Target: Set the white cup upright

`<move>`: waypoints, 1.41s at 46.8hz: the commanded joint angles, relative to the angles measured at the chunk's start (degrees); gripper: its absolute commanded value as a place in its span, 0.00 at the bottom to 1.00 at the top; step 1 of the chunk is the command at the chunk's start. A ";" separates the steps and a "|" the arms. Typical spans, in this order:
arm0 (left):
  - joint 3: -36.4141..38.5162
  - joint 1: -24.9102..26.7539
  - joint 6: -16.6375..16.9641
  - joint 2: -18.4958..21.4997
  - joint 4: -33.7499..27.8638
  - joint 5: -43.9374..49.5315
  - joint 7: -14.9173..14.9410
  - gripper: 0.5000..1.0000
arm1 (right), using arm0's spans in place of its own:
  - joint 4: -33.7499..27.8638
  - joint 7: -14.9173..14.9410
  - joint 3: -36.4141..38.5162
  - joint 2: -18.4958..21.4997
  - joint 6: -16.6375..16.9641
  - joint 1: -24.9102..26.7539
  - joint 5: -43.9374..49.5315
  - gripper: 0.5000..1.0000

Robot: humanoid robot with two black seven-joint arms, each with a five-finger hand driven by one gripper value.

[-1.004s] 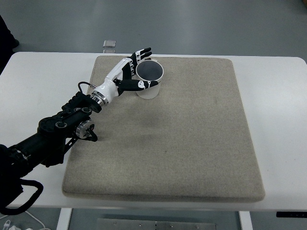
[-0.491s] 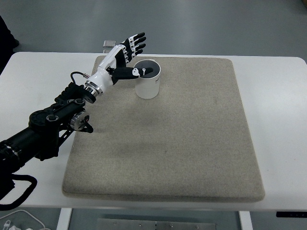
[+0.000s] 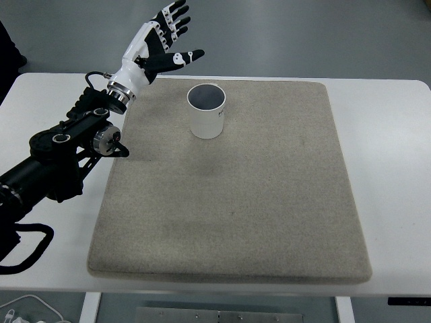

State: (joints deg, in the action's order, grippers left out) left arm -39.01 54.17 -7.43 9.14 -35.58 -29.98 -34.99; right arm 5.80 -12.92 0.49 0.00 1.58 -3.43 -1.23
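The white cup (image 3: pixel 207 111) stands upright on the tan mat (image 3: pixel 229 202), near the top middle of the picture. The left hand (image 3: pixel 158 42) is up high at the upper left, fingers spread, holding nothing. The cup looks light and stiff; hold it around its side.

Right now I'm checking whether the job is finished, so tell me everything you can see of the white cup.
The white cup stands upright, mouth up, on the far part of the beige mat. It is a plain, smooth cylinder with a greyish inside that looks empty, and small dark print on its right side, too small to read. Nothing touches it: the left hand is raised, apart from it, fingers spread.
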 commanded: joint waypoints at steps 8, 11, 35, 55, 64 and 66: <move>-0.02 3.83 -0.04 3.68 0.33 8.44 9.49 0.99 | 0.00 0.00 0.04 0.00 0.00 0.00 0.00 0.86; -0.10 4.54 -0.04 4.92 0.42 11.34 13.62 0.99 | 0.00 0.00 0.04 0.00 0.00 0.00 0.00 0.86; -0.10 6.83 -1.09 2.03 14.65 33.22 25.59 0.99 | 0.09 0.00 0.22 0.00 0.53 0.09 -0.26 0.86; -0.19 6.21 -9.61 -3.60 22.66 43.69 25.50 0.99 | 0.09 0.00 0.22 0.00 0.53 0.18 -0.26 0.86; -0.19 6.03 -10.32 -4.74 22.83 45.19 24.98 0.99 | 0.09 0.00 0.30 0.00 0.44 0.18 -0.35 0.86; -0.19 6.03 -10.32 -4.92 22.92 45.27 24.89 0.99 | 0.09 0.00 0.31 0.00 0.44 0.18 -0.44 0.86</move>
State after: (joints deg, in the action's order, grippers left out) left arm -39.15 60.20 -17.74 4.60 -12.79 15.17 -10.00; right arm 5.89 -12.92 0.73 0.00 2.08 -3.25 -1.51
